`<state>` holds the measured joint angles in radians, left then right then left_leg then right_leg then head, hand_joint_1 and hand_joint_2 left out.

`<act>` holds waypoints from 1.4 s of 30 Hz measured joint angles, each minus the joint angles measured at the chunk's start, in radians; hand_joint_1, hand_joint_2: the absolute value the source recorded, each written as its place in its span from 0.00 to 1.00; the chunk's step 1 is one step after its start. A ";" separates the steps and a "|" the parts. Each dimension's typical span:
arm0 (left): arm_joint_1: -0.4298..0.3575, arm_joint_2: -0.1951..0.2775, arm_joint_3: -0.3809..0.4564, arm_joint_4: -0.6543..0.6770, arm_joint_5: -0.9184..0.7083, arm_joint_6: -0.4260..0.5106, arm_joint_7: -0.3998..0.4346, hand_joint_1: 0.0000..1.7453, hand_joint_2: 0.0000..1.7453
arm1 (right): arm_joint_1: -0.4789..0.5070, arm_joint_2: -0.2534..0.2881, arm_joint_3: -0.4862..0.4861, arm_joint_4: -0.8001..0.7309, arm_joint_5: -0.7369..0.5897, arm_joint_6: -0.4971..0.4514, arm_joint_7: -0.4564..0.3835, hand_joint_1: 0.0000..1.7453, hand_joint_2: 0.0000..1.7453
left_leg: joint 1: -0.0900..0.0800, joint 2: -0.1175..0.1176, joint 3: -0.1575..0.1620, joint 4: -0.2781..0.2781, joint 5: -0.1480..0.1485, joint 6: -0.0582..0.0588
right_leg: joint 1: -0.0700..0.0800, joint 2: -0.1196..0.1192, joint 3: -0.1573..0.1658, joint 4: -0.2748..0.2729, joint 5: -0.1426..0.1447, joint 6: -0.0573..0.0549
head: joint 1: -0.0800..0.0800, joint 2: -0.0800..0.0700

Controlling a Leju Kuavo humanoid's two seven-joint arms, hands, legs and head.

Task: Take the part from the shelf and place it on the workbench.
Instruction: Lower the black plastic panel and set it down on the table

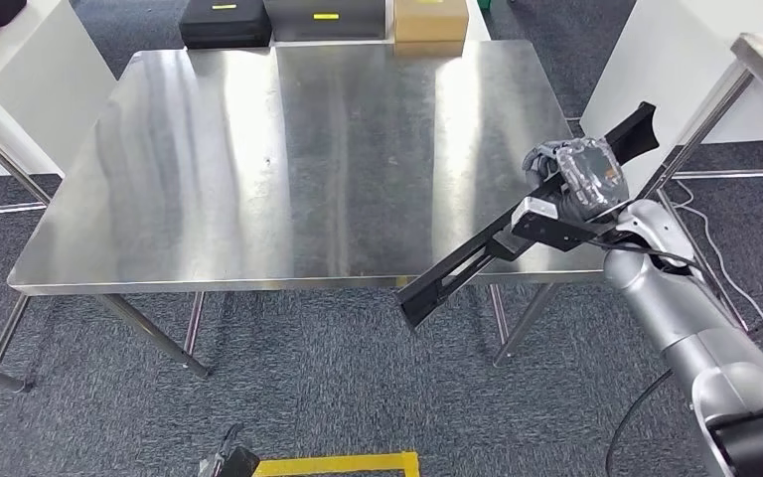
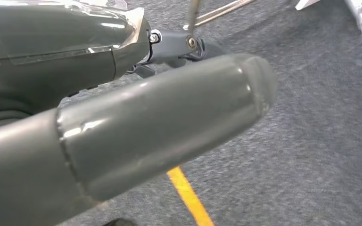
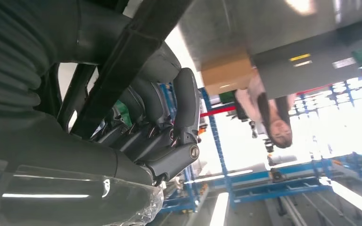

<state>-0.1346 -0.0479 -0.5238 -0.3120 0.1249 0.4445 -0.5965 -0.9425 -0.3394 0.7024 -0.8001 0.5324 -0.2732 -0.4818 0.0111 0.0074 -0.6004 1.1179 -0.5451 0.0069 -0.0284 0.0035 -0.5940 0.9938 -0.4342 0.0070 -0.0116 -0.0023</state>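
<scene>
Right hand (image 1: 574, 179) grips the long black angular plastic part (image 1: 517, 231) over the right front corner of the bare stainless-steel workbench (image 1: 288, 149).

The part slants from beyond the right edge down past the front edge, above the grey carpet (image 1: 308, 368). The left hand (image 2: 122, 136) hangs over carpet beside a yellow floor line (image 2: 188, 195); whether its fingers are spread or closed cannot be told.

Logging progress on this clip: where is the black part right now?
In the head view, the black part is gripped by the right hand, hanging slantwise over the workbench's near right corner, not yet set down.
</scene>
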 joint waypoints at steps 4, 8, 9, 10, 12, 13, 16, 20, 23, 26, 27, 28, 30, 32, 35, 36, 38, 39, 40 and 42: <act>0.008 0.000 0.000 0.001 0.001 0.000 0.002 0.00 0.00 | 0.021 0.001 0.001 0.000 0.001 0.000 0.000 0.87 1.00 | 0.001 -0.001 -0.164 0.181 0.010 -0.003 | 0.005 0.013 0.049 0.000 -0.043 -0.009 | -0.005 0.000; 0.012 0.002 0.000 0.003 0.002 0.003 0.002 0.00 0.00 | 0.026 0.006 0.001 0.000 0.004 0.000 0.001 0.87 1.00 | -0.007 -0.012 -0.126 -0.034 0.211 0.023 | 0.010 0.022 0.111 -0.009 -0.094 0.003 | -0.002 0.000; 0.013 0.003 0.000 0.004 0.002 0.004 0.002 0.00 0.00 | 0.025 0.006 0.001 0.000 0.006 0.000 0.001 0.87 1.00 | -0.012 -0.014 -0.112 -0.062 0.217 0.030 | 0.011 0.023 0.118 -0.016 -0.101 0.009 | -0.003 0.000; 0.013 0.003 0.000 0.005 0.002 0.006 0.002 0.00 0.00 | 0.024 0.006 0.000 0.000 0.008 0.001 0.002 0.87 1.00 | -0.017 -0.014 -0.100 -0.074 0.202 0.038 | 0.013 0.024 0.123 -0.021 -0.102 0.016 | -0.004 0.000; 0.012 0.003 0.000 0.005 0.004 0.008 0.001 0.00 0.00 | 0.025 0.005 -0.001 -0.002 0.010 0.002 0.002 0.87 1.00 | -0.024 -0.008 -0.077 -0.109 0.173 0.052 | 0.016 0.024 0.132 -0.024 -0.097 0.030 | -0.011 0.000; 0.011 0.002 0.000 0.005 0.004 0.009 0.001 0.00 0.00 | 0.025 0.004 -0.003 -0.004 0.010 0.002 0.002 0.87 1.00 | -0.022 -0.008 -0.062 -0.125 0.165 0.058 | 0.016 0.023 0.131 -0.019 -0.095 0.037 | -0.012 0.000; 0.012 0.001 0.000 0.004 0.005 0.010 0.000 0.00 0.00 | 0.031 0.006 -0.004 -0.006 0.011 0.003 0.002 0.87 1.00 | -0.012 -0.014 -0.009 -0.161 0.152 0.068 | 0.012 0.012 0.070 0.098 -0.106 0.046 | -0.014 0.000; 0.026 -0.003 0.000 0.006 0.005 0.010 0.000 0.00 0.00 | 0.064 0.006 0.001 0.000 0.012 0.004 0.003 0.87 1.00 | -0.008 -0.023 0.059 -0.178 0.111 0.065 | 0.008 0.007 -0.060 0.236 -0.188 0.042 | -0.014 0.000; 0.030 -0.004 0.000 0.006 0.005 0.011 0.000 0.00 0.00 | 0.064 0.003 0.001 0.001 0.013 0.004 0.003 0.87 1.00 | -0.007 -0.027 0.101 -0.177 0.074 0.054 | 0.004 -0.006 -0.081 0.079 -0.077 0.074 | -0.013 0.000; 0.031 -0.005 0.000 0.008 0.010 0.013 -0.001 0.00 0.00 | 0.063 0.001 0.001 0.004 0.016 0.005 0.003 0.87 1.00 | -0.013 -0.029 0.125 -0.167 0.038 0.037 | 0.012 -0.021 -0.074 -0.041 0.092 0.069 | -0.012 0.000; 0.029 -0.005 0.000 0.008 0.014 0.015 -0.005 0.00 0.00 | 0.060 0.000 -0.001 0.004 0.016 0.006 0.002 0.87 1.00 | -0.014 -0.029 0.130 -0.166 0.029 0.031 | 0.013 -0.020 -0.070 -0.039 0.095 0.053 | -0.013 0.000; 0.024 -0.004 0.000 0.008 0.018 0.018 -0.009 0.00 0.00 | 0.057 0.001 -0.003 0.002 0.017 0.006 0.002 0.87 1.00 | -0.015 -0.027 0.129 -0.160 0.025 0.027 | 0.010 -0.018 -0.062 -0.036 0.092 0.041 | -0.012 0.000; 0.016 -0.004 0.000 0.008 0.023 0.026 -0.019 0.00 0.00 | 0.049 0.001 -0.006 -0.001 0.018 0.006 0.000 0.87 1.00 | -0.012 -0.022 0.099 -0.097 0.022 0.018 | 0.002 -0.015 -0.046 -0.040 0.082 0.026 | -0.013 0.000; 0.015 -0.003 0.000 0.008 0.023 0.031 -0.024 0.00 0.00 | 0.053 0.002 -0.005 -0.001 0.021 0.008 -0.002 0.87 1.00 | -0.009 -0.018 0.025 0.039 -0.014 0.009 | 0.000 -0.012 -0.026 -0.045 0.069 0.008 | -0.013 0.000; 0.016 -0.004 0.000 0.009 0.022 0.031 -0.022 0.00 0.00 | 0.064 0.004 -0.001 0.000 0.023 0.014 -0.004 0.87 1.00 | -0.004 -0.015 -0.078 0.168 -0.081 -0.003 | -0.001 -0.004 -0.004 -0.046 0.051 -0.006 | -0.014 0.000; 0.015 -0.003 0.000 0.009 0.021 0.031 -0.020 0.00 0.00 | 0.065 0.006 -0.001 0.000 0.021 0.014 -0.005 0.87 1.00 | -0.001 -0.014 -0.088 0.149 -0.057 -0.005 | -0.001 0.000 0.002 -0.045 0.046 -0.004 | -0.014 0.000; 0.014 -0.002 0.000 0.009 0.021 0.030 -0.017 0.00 0.00 | 0.064 0.011 -0.003 -0.001 0.013 0.010 -0.005 0.87 1.00 | 0.005 -0.012 -0.068 0.031 0.054 -0.004 | -0.002 0.005 0.015 -0.045 0.036 0.003 | -0.014 0.000; 0.013 -0.002 0.000 0.009 0.023 0.030 -0.018 0.00 0.00 | 0.063 0.014 -0.004 -0.001 0.009 0.006 -0.003 0.87 1.00 | 0.006 -0.011 -0.054 -0.036 0.099 -0.002 | 0.000 0.007 0.020 -0.042 0.031 0.009 | -0.014 0.000; 0.013 -0.002 0.000 0.009 0.027 0.031 -0.023 0.00 0.00 | 0.061 0.017 -0.005 -0.001 0.007 0.004 -0.001 0.87 1.00 | 0.006 -0.010 -0.042 -0.086 0.126 0.003 | 0.003 0.009 0.020 -0.039 0.026 0.015 | -0.013 0.000; 0.013 -0.005 0.000 0.009 0.038 0.047 -0.045 0.00 0.00 | 0.055 0.023 -0.007 0.000 0.005 0.001 0.002 0.87 1.00 | 0.006 -0.009 -0.033 -0.123 0.136 0.012 | 0.013 0.012 0.015 -0.027 0.015 0.020 | -0.012 0.000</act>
<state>-0.1220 -0.0526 -0.5237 -0.3032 0.1630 0.4914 -0.6419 -0.8874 -0.3165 0.6958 -0.7997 0.5376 -0.2725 -0.4799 0.0172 -0.0018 -0.6337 0.9950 -0.4092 0.0184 -0.0154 0.0152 -0.5795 0.9667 -0.4190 0.0274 -0.0237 -0.0023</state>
